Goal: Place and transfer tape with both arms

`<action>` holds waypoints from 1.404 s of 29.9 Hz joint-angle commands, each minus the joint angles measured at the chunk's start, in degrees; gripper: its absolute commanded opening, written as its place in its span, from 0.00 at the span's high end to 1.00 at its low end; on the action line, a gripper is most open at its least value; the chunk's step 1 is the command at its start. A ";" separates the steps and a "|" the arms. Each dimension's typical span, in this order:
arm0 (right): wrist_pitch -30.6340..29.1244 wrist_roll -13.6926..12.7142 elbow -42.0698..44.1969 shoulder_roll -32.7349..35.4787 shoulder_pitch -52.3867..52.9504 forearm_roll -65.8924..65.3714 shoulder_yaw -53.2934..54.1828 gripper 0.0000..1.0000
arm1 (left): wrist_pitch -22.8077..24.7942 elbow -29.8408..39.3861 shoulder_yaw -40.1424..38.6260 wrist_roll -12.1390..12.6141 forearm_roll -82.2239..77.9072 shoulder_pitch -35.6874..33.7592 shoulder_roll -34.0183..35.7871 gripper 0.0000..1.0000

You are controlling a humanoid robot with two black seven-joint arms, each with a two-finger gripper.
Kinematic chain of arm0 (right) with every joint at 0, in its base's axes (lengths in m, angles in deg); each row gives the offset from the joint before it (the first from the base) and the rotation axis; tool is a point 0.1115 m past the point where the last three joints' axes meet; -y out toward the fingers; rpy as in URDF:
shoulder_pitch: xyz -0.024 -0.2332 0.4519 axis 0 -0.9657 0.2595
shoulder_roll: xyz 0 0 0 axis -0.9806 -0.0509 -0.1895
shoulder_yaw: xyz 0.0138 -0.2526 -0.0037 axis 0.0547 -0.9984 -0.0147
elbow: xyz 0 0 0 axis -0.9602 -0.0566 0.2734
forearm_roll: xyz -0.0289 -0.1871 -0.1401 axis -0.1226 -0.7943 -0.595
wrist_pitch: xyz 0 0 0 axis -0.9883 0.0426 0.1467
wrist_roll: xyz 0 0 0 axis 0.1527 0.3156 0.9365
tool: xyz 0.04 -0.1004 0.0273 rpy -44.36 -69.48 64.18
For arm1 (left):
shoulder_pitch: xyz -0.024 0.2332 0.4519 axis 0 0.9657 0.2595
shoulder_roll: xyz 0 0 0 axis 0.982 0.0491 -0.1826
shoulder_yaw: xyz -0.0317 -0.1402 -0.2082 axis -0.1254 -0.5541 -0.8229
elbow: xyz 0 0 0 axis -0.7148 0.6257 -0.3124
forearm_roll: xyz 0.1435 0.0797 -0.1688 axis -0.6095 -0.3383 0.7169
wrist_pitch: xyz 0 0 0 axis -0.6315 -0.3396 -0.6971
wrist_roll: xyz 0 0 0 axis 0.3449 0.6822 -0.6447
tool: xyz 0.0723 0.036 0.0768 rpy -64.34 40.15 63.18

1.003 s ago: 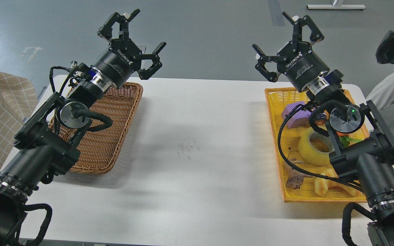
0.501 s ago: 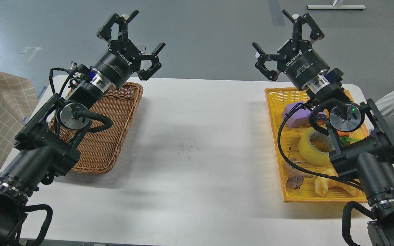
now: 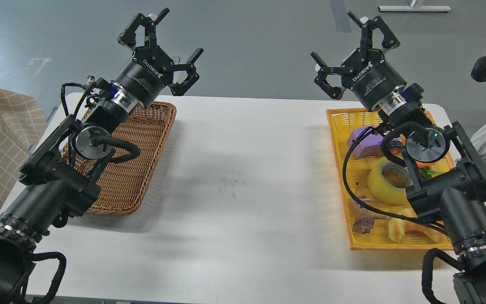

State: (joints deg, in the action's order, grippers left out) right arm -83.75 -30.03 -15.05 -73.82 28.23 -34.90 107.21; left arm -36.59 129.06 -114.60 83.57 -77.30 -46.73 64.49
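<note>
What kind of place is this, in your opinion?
Probably a robotics lab or test room: a plain white table on a grey floor, a brown wicker basket and a yellow basket holding toy items and tape, like a staged manipulation trial.

Left arm (image 3: pixel 57 177) and right arm (image 3: pixel 445 185) raised, angled forward, left gripper (image 3: pixel 158 46) and right gripper (image 3: pixel 350 48) jaws spread wide, empty

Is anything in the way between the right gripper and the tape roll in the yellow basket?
No separate object blocks it. The right gripper is open, raised beyond the yellow basket. The tape lies uncovered among toys, though the right arm's own forearm and cable overlap its right edge in this view.
</note>
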 commanded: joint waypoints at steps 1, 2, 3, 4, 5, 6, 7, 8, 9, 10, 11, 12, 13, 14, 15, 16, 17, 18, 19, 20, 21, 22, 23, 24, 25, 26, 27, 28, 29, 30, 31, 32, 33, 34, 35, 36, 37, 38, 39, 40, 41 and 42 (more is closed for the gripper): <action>0.00 0.00 -0.08 0.00 -0.08 -0.13 0.00 0.00 | 0.00 0.00 0.00 0.08 -0.03 0.15 -0.01 0.02; 0.00 0.00 0.00 0.00 -0.08 -0.22 -0.09 0.00 | 0.00 0.00 0.00 0.08 -0.03 0.06 -0.01 0.02; 0.00 0.00 0.00 0.00 -0.08 -0.74 -0.09 0.00 | 0.00 0.00 0.00 0.08 -0.03 0.06 -0.10 0.02; 0.00 0.00 0.00 0.00 -0.08 -0.75 -0.09 0.00 | 0.00 0.00 0.00 0.08 -0.03 0.06 -0.10 0.02; 0.00 0.00 -0.08 0.00 0.01 -1.96 -0.35 0.00 | 0.00 0.00 0.00 0.08 -0.03 0.06 -0.10 0.02; 0.00 0.00 -0.17 0.00 0.10 -3.63 -0.96 0.00 | 0.00 0.09 0.00 0.08 -0.03 -0.03 -0.10 0.02; 0.00 0.00 -0.17 0.44 0.10 -4.34 -1.23 0.00 | 0.00 0.09 0.00 0.08 -0.03 -0.03 -0.10 0.02; 0.00 0.00 -0.17 1.40 0.10 -5.48 -1.75 0.00 | 0.00 0.18 0.00 0.08 -0.03 -0.11 -0.10 0.02; 0.00 0.00 -0.26 2.28 0.10 -6.10 -2.10 0.00 | 0.00 0.18 0.00 0.08 -0.03 -0.12 -0.10 0.02; 0.00 0.00 -0.26 2.90 0.10 -6.28 -2.28 0.00 | 0.00 0.18 0.00 0.08 -0.03 -0.12 -0.10 0.02; 0.00 0.00 -0.26 3.42 0.10 -6.46 -2.63 0.00 | 0.00 0.18 0.00 0.08 -0.03 -0.12 -0.10 0.02; 0.00 0.00 -0.26 3.95 0.10 -6.63 -2.98 0.00 | 0.00 0.18 0.00 0.08 -0.03 -0.12 -0.10 0.02; 0.00 0.00 -0.35 5.35 0.18 -7.16 -3.86 0.00 | 0.00 0.18 0.00 0.08 -0.03 -0.12 -0.10 0.02; 0.00 0.00 -0.70 6.84 0.27 -7.60 -4.91 0.00 | 0.00 0.18 0.00 0.08 -0.03 -0.12 -0.10 0.02; 0.00 0.00 -1.05 7.64 0.27 -7.95 -5.44 0.00 | 0.00 0.18 0.00 0.08 -0.03 -0.12 -0.10 0.02; 0.00 0.00 -1.92 9.13 0.27 -8.56 -6.67 0.00 | 0.00 0.18 0.00 0.08 -0.03 -0.12 -0.10 0.02; 0.00 0.00 -2.37 9.92 0.27 -9.00 -7.20 0.00 | 0.00 0.18 0.00 0.08 -0.03 -0.12 -0.10 0.02; 0.00 0.00 -2.89 10.72 0.27 -9.44 -7.73 0.00 | 0.00 0.18 0.00 0.08 -0.03 -0.20 -0.10 0.02; 0.00 0.00 -3.77 12.38 0.27 -10.58 -8.86 0.00 | 0.00 0.18 0.00 0.08 -0.03 -0.20 -0.10 0.02; 0.00 0.00 -4.65 13.96 0.27 -12.42 -10.01 0.00 | 0.00 0.18 0.00 0.08 -0.03 -0.20 -0.10 0.02; 0.00 0.00 -5.18 14.67 0.27 -13.39 -10.45 0.00 | 0.00 0.18 0.00 0.08 -0.12 -0.20 -0.10 0.02; 0.00 0.00 -6.14 16.16 0.27 -15.40 -11.33 0.00 | 0.00 0.18 0.00 0.08 -0.12 -0.20 -0.10 0.02; 0.00 0.00 -6.50 16.78 0.27 -16.38 -11.68 0.00 | 0.00 0.18 0.00 0.08 -0.12 -0.20 -0.10 0.02; 0.00 -0.09 -6.85 17.48 0.27 -17.44 -11.95 0.00 | 0.00 0.18 0.00 0.08 -0.12 -0.29 -0.10 0.02; 0.00 -0.09 -7.29 18.71 0.27 -19.45 -12.56 0.00 | 0.00 0.18 0.00 0.08 -0.12 -0.29 -0.10 0.02; 0.00 -0.26 -7.64 19.94 0.27 -21.38 -13.35 0.00 | 0.00 0.27 0.00 0.08 -0.12 -0.38 -0.10 0.02; 0.00 -0.27 -7.82 20.56 0.27 -22.36 -13.88 0.00 | 0.00 0.27 0.00 0.08 -0.12 -0.38 -0.10 0.02; 0.00 -0.27 -8.43 21.96 0.27 -23.85 -15.02 0.00 | 0.00 0.27 0.00 0.08 -0.12 -0.38 -0.10 0.02; 0.00 -0.27 -8.78 22.76 0.36 -24.47 -15.64 0.00 | 0.00 0.27 0.00 0.08 -0.12 -0.38 -0.10 0.02; 0.00 -0.27 -9.31 23.46 0.36 -25.09 -16.25 0.00 | 0.00 0.35 0.00 0.08 -0.12 -0.38 -0.10 0.02; 0.00 -0.27 -10.44 25.12 0.36 -26.05 -17.65 0.00 | 0.00 0.35 0.00 0.08 -0.12 -0.38 -0.10 0.02; 0.00 -0.27 -10.98 26.01 0.36 -26.58 -18.45 0.00 | 0.00 0.35 0.00 0.08 -0.12 -0.38 -0.10 0.02; 0.00 -0.27 -11.77 27.50 0.62 -27.89 -19.93 0.00 | 0.00 0.35 0.00 0.08 -0.12 -0.47 -0.01 0.02; 0.00 -0.27 -12.12 28.47 1.23 -29.12 -21.25 0.00 | 0.00 0.35 0.00 0.08 -0.12 -0.47 -0.01 0.02; 0.00 -0.27 -12.13 28.91 1.50 -29.83 -21.88 0.00 | 0.00 0.35 0.00 0.08 -0.12 -0.47 -0.01 0.02; 0.00 -0.27 -12.13 29.79 1.68 -30.88 -22.67 0.00 | 0.00 0.35 0.00 0.08 -0.12 -0.47 -0.01 0.02; 0.00 -0.27 -12.13 30.23 1.77 -31.33 -22.94 0.00 | 0.00 0.35 0.00 0.08 -0.12 -0.47 -0.01 0.02; 0.00 -0.27 -12.21 30.67 1.85 -31.68 -23.03 0.00 | 0.00 0.35 0.00 0.08 -0.12 -0.47 -0.10 0.02; 0.00 -0.27 -12.39 31.46 1.85 -32.03 -23.03 0.00 | 0.00 0.44 0.00 0.08 -0.12 -0.47 -0.10 0.02; 0.00 -0.27 -12.65 32.34 1.85 -32.12 -23.11 0.00 | 0.00 0.44 0.00 0.08 -0.12 -0.47 -0.10 0.02; 0.00 -0.27 -12.83 32.78 1.85 -32.12 -23.03 0.00 | 0.00 0.44 0.00 0.08 -0.12 -0.47 -0.10 0.02; 0.00 -0.27 -13.26 33.57 1.85 -32.21 -23.11 0.00 | 0.00 0.44 0.00 0.08 -0.12 -0.47 -0.10 0.02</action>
State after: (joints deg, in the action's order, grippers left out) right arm -83.77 -30.30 -27.55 -42.15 30.04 -66.73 84.24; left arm -36.59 129.47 -114.60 83.65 -77.42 -47.19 64.44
